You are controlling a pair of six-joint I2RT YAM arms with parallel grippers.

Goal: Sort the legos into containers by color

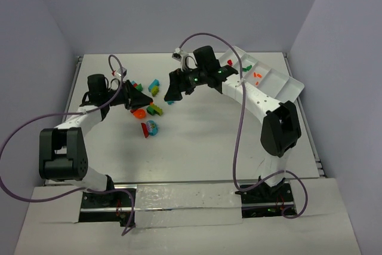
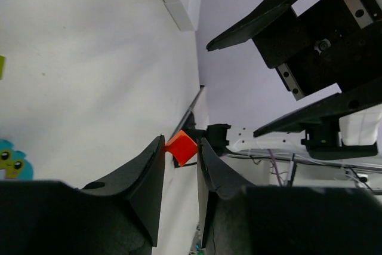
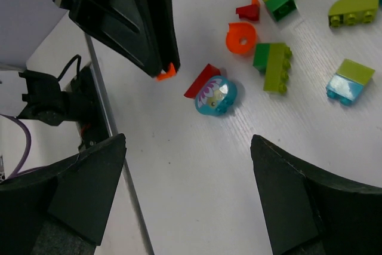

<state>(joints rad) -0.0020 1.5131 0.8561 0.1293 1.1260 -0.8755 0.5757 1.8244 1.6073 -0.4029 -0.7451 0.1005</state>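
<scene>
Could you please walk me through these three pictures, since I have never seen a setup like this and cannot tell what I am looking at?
These are two robot arms bolted at the near edge of a white table. The overhead picture comes from a fixed camera above and behind them; the other two come from cameras on each wrist, looking past that arm's own two fingers.

Small coloured legos lie scattered in the middle of the table. At the far right sits a white tray with long compartments, some already holding a few bricks.

The left claw is pinching a small orange-red brick between its fingertips, lifted off the table. The right claw is wide open and holds nothing; its camera looks down on the pile, including a cyan piece with a flower print.
</scene>
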